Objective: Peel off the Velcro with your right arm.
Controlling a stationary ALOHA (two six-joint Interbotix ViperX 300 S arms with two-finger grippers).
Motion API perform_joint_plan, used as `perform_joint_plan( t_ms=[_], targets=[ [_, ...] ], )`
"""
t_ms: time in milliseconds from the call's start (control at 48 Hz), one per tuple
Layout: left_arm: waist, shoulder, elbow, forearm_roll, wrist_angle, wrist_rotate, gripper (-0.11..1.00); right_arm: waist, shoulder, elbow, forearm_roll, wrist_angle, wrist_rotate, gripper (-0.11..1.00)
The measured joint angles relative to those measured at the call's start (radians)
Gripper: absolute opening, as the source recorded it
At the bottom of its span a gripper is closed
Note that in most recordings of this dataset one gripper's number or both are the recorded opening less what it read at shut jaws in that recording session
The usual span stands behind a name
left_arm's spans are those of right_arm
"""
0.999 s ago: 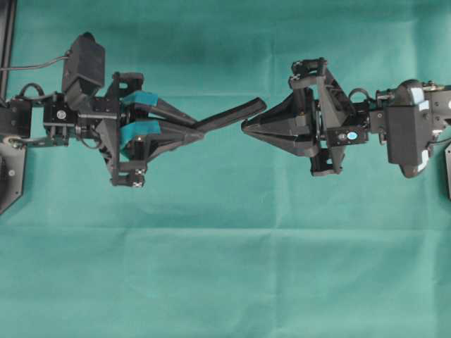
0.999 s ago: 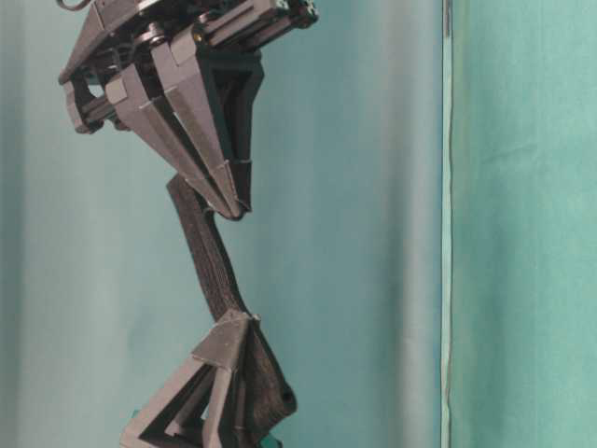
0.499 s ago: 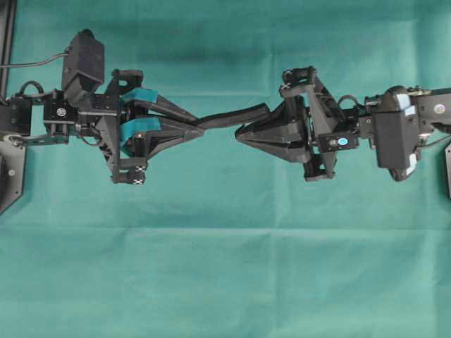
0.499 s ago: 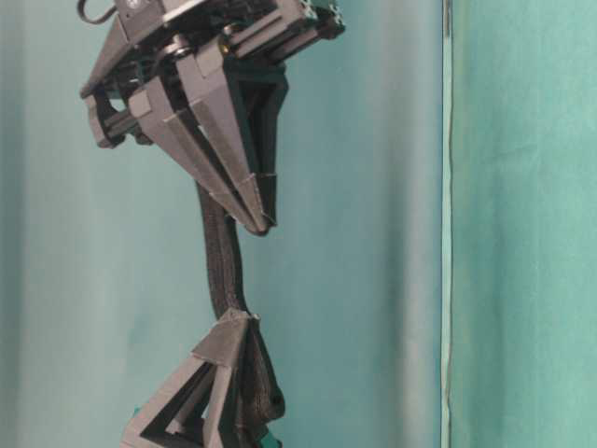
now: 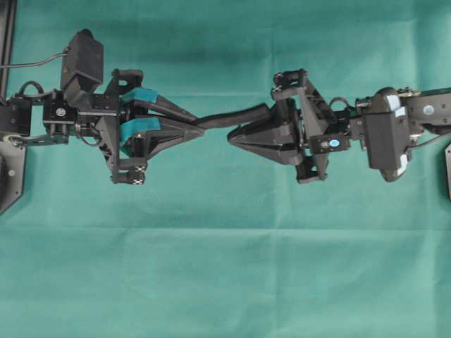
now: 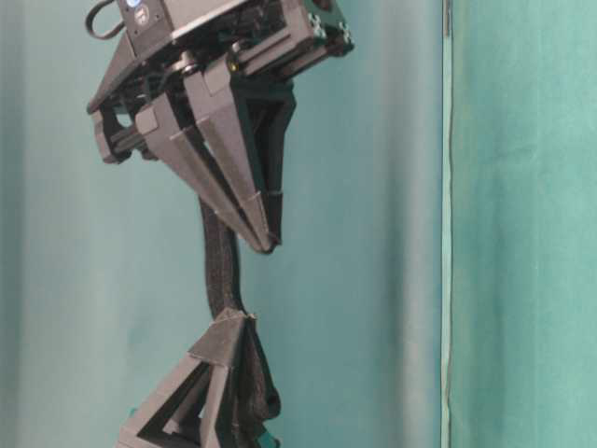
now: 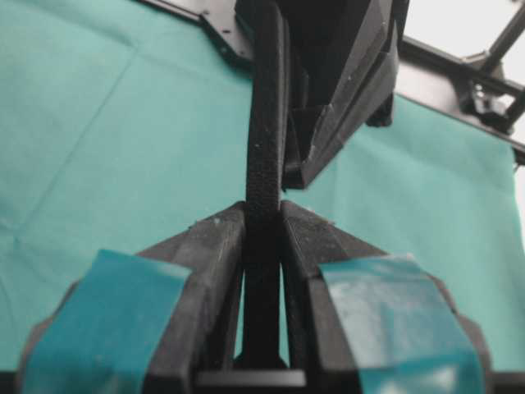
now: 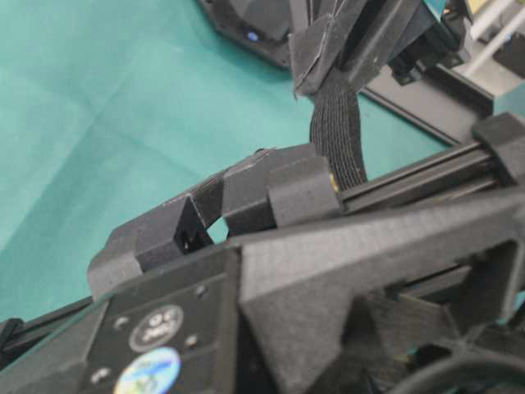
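The Velcro (image 5: pixel 236 115) is a thin black strip held above the green cloth. One end is clamped in my left gripper (image 5: pixel 201 129), the one with teal-taped fingers, which is shut on it. The wrist view shows the strip (image 7: pixel 264 123) rising from between those jaws (image 7: pixel 262 215). My right gripper (image 5: pixel 231 136), with plain black fingers, has its tips together. It lies alongside the strip, overlapping its free length, with nothing seen between the tips. In the table-level view its point (image 6: pixel 266 245) hangs to the right of the strip (image 6: pixel 220 271). The strip's free end (image 8: pixel 336 135) runs past the right fingers.
Green cloth (image 5: pixel 225 267) covers the table. A black frame rail (image 5: pixel 5 42) runs along the far left edge. More black rails (image 7: pixel 459 66) cross behind the right arm. A vertical seam (image 6: pixel 446 224) splits the green backdrop.
My right gripper has moved left toward the left gripper, and its tips now sit beside the strip. The strip's free end has swung closer to the right fingers. The left arm has stayed put.
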Motion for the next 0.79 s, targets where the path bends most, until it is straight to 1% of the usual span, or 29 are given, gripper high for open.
perform_joint_plan(
  t_ms=[791],
  targets=[
    [0.000, -0.008, 0.002, 0.002, 0.000, 0.014, 0.11, 0.000, 0.095, -0.067, 0.000, 0.000, -0.003, 0.09]
  ],
)
